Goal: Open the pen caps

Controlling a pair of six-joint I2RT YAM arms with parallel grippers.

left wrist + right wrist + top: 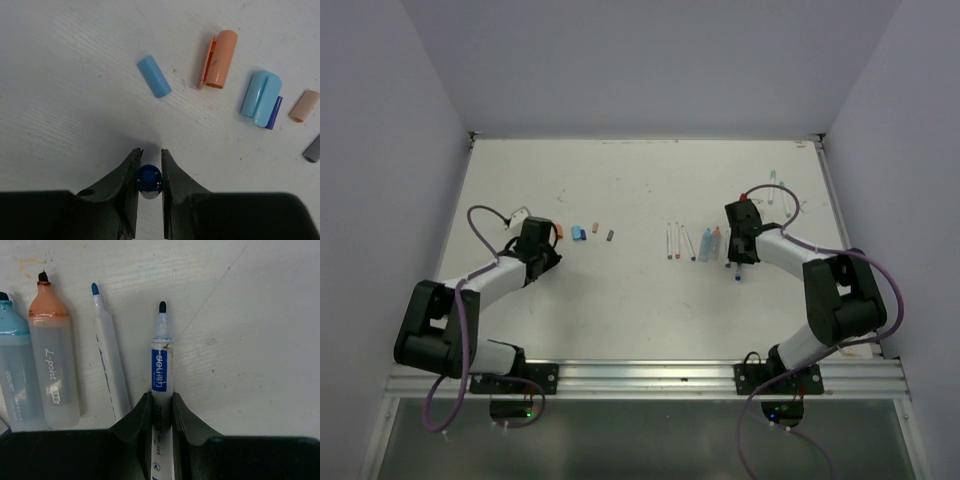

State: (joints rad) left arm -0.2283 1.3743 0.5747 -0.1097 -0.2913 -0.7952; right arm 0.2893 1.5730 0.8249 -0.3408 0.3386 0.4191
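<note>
On the white counter [620, 300], the right pincer [161, 396] is closed around a slim white plastic pen [161, 360] whose blue label reads "deli". Its uncapped dark tip points away from the wrist, parallel to and right of a stubby translucent orange-shouldered marker [52, 370] lettered "L-point". Well left of that marker, the left pincer [149, 151] is nearly closed on a small round dark-blue plastic cap [149, 179], seen end-on, near a light-blue cylindrical cap [154, 76] and an orange clipped cap [220, 59].
</note>
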